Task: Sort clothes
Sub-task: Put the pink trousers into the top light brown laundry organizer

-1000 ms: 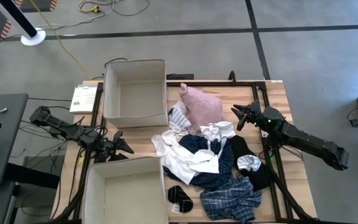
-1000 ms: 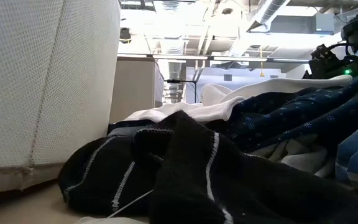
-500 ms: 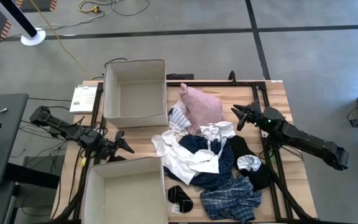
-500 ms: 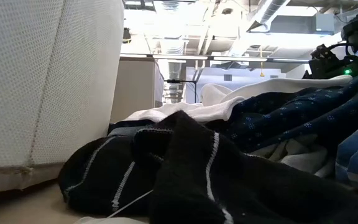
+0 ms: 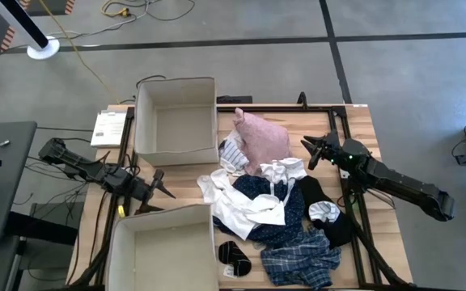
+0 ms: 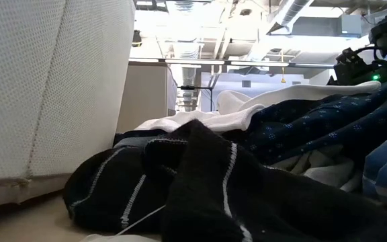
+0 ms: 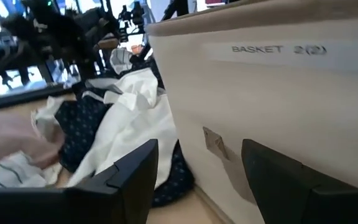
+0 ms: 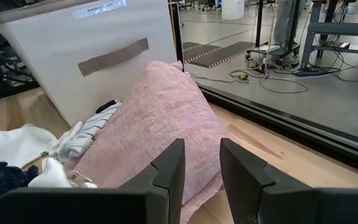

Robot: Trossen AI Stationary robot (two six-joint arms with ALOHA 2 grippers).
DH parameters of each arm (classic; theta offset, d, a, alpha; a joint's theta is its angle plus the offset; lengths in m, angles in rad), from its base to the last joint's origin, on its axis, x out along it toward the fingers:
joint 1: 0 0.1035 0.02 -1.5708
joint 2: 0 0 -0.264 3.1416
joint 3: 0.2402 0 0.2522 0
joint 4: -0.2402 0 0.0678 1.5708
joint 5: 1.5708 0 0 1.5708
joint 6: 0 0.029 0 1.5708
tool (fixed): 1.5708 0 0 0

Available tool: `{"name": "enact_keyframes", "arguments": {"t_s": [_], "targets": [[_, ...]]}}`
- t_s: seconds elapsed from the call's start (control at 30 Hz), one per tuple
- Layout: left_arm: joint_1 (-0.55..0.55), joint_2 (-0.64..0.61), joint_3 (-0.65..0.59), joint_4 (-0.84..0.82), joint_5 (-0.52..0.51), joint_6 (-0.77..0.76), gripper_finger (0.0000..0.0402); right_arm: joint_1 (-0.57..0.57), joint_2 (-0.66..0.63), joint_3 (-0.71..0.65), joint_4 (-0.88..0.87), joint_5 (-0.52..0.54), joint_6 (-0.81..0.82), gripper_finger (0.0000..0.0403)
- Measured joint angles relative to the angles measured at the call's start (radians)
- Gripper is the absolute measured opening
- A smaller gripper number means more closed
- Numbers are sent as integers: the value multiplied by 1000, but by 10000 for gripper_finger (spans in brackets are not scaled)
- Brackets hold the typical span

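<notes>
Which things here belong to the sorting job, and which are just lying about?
Job:
pink garment
white garment
navy dotted garment
plaid garment
black garment
striped garment
socks

Lying about:
two boxes
paper

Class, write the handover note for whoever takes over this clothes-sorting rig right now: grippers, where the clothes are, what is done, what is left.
Left gripper: open, empty, between the two boxes, at the near box.
Right gripper: open, empty, at the table's right side, pointed at the pink garment.
Clothes: all in one pile mid-table, with a white garment, navy dotted garment, blue plaid garment and dark socks.
Done: nothing sorted; the near box and far box both look empty.
Left: sort the whole pile.
</notes>
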Motion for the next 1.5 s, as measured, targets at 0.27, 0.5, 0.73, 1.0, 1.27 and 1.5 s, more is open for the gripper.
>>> {"name": "enact_keyframes", "arguments": {"t_s": [0.27,0.5,0.73,1.0,1.27,1.5], "targets": [[0,0,0,67,-38,-28,224,1,0,-2,133,-1,99,119],[0,0,12,95,-49,-50,224,2,0,-2,197,-60,90,119],[0,0,14,99,-62,-92,224,10,0,-2,227,-106,71,134],[0,0,25,96,-117,-102,224,60,0,0,320,-107,61,217],[0,-1,109,106,-221,26,224,131,0,0,352,-107,61,257],[0,-1,170,102,-224,50,224,183,0,0,427,-107,61,257]]}}
